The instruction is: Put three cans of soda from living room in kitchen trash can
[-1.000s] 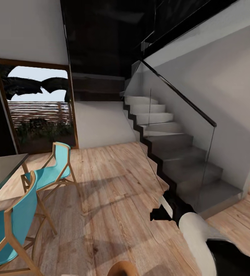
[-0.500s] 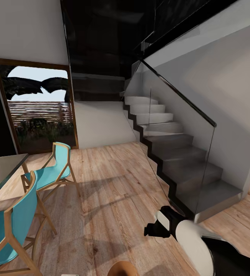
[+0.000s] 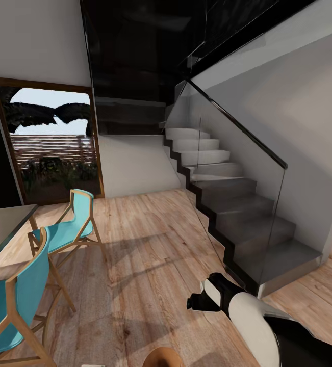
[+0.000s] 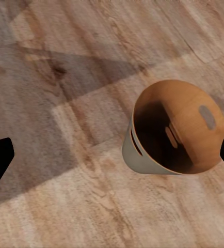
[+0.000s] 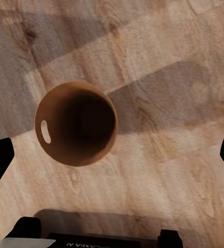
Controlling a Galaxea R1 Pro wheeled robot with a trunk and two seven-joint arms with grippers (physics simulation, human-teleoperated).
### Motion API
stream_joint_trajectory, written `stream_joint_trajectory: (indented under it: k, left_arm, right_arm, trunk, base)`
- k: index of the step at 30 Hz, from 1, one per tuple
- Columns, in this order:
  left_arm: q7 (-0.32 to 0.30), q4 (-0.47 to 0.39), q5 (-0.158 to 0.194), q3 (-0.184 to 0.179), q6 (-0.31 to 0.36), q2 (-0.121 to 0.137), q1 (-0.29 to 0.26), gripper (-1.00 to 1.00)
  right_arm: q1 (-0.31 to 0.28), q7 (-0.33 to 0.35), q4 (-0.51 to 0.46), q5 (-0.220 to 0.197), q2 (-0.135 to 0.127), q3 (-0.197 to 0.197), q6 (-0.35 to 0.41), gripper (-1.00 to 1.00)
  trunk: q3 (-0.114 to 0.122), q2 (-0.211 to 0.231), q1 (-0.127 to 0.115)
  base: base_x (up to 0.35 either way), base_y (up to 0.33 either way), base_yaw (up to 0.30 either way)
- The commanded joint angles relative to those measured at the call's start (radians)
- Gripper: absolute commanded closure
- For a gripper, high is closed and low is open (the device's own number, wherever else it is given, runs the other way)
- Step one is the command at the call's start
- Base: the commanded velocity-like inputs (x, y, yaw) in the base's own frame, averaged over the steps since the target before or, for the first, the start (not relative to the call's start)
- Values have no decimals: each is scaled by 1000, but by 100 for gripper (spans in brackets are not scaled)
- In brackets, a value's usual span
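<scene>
The light wood plank floor [image 3: 150, 244] runs open from the middle of the head view out toward 12 o'clock, where a white wall stands. At 2 o'clock a grey staircase with a glass balustrade and dark rail [image 3: 227, 204] closes off that side, its lowest step edge near the right arm. At 10 o'clock is a wood-framed glass door [image 3: 51, 148]. Toward 8 o'clock the corner of a grey metal-topped table [image 3: 5, 224] juts in, with two teal chairs on wooden frames [image 3: 69, 224] beside it.

The round tapered bin, pale grey outside and copper-brown inside [image 4: 174, 129], stands upright on the floor (its rim just shows at 6 o'clock in the head view), with bare floor all around it.

The right gripper [image 5: 112, 155] has its fingertips far apart, above the bin's mouth. The left gripper [image 4: 112, 157] looks likewise wide, holding nothing, though only dark tips show.
</scene>
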Motion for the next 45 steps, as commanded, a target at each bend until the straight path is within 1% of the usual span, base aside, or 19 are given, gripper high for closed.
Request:
stream_joint_trajectory:
  k: [1, 6, 21, 27, 42, 45]
  left_arm:
    - [0, 0, 0, 0, 0, 0, 0, -100]
    - [0, 1, 0, 0, 1, 1, 0, -100]
    - [1, 0, 0, 0, 1, 1, 0, -100]
    - [1, -1, 0, 0, 0, 1, 0, -100]
    - [12, -3, 0, 0, -4, 1, 0, -100]
    - [13, -3, 0, 0, -5, 1, 0, -100]
  right_arm:
    - [0, 0, 0, 0, 0, 0, -1, -100]
    - [0, 0, 0, 2, 2, 2, -6, -100]
    - [0, 0, -1, 4, 3, 3, -8, -100]
    - [0, 0, -2, 4, 4, 3, -8, -100]
    - [0, 0, 0, 4, 7, 5, -9, -100]
    - [0, 0, 1, 4, 10, 5, -20, -100]
  trunk:
    - [0, 0, 0]
    - [0, 0, 0]
    - [0, 0, 0]
    - [0, 0, 0]
    - [0, 0, 0]
    - [0, 0, 0]
  base:
    - [0, 56, 0]
    - [-43, 182, 0]
    - [-84, 267, 0]
    - [-27, 85, 35]
    - [-12, 6, 229]
    - [-92, -18, 253]
